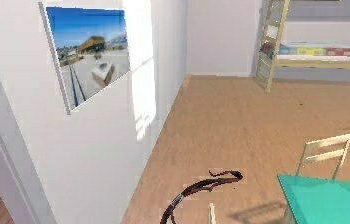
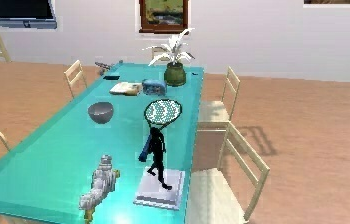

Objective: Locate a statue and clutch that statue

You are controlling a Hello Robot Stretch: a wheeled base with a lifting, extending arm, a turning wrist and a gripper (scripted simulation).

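Observation:
A black figure statue [image 2: 158,150] with a tennis racket behind it stands upright on a white base, near the turquoise table's [image 2: 53,150] near right edge in the arm side view. A small grey figurine [image 2: 101,186] lies on its side to the left of it, near the table's front edge.
The table also holds a grey bowl [image 2: 102,111], a flat book [image 2: 124,88] and a potted plant [image 2: 174,62]. Pale wooden chairs [image 2: 233,160] stand around it. In the forward view a wall with a picture [image 1: 88,50] is close on the left, a dark curled shape [image 1: 198,190] at the bottom, and a table corner [image 1: 323,200] at the right.

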